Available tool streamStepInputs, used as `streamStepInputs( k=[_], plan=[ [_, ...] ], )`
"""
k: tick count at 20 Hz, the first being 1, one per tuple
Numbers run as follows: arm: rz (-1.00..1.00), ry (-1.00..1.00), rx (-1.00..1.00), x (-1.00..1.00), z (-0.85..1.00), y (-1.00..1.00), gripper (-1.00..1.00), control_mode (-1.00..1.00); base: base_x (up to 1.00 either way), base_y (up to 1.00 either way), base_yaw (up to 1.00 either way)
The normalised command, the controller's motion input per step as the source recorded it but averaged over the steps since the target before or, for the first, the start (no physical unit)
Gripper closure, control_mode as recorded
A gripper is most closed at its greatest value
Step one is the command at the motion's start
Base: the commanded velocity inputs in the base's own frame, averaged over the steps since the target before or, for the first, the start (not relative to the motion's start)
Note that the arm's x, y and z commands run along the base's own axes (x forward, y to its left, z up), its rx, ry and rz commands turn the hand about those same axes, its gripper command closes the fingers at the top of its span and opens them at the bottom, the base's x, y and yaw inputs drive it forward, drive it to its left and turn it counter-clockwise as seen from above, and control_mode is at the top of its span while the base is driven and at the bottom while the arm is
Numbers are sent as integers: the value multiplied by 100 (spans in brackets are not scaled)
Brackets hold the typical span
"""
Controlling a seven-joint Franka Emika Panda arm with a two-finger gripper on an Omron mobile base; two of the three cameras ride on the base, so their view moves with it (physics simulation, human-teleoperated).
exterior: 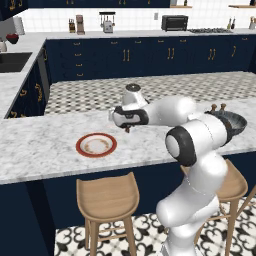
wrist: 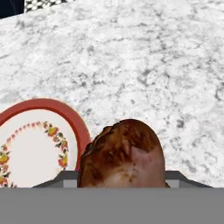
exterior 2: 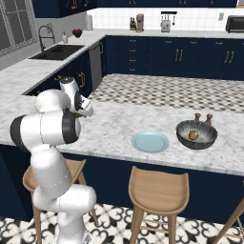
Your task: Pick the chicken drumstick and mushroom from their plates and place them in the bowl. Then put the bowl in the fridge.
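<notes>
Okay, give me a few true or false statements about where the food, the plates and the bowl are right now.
1. The reddish-brown chicken drumstick sits between the gripper's fingers. True.
2. The white red-rimmed plate holds the drumstick. False: it is bare.
3. The small tan-brown mushroom lies in the dark-grey bowl. True.
4. The pale blue plate holds the mushroom. False: nothing lies on it.
5. The bowl stands left of the blue plate in the right base view. False: it stands to its right.
</notes>
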Motion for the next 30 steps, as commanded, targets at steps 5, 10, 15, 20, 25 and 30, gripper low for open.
streamStepInputs(
  k=[5, 10, 15, 20, 25, 30],
  plan=[
    [-1, 0, 0, -31, 51, -100, 100, -100, 0, 0, 0],
    [-7, 0, 0, 0, 26, -100, 100, -100, 0, 0, 0],
    [-15, 4, 0, 0, 13, -100, 100, -100, 0, 0, 0],
    [-20, 0, 0, 0, 1, -100, 100, -100, 0, 0, 0],
    [-17, 0, 0, 0, 0, -100, 100, -100, 0, 0, 0],
    [-17, 0, 0, 0, 9, -100, 100, -100, 0, 0, 0]
  ],
)
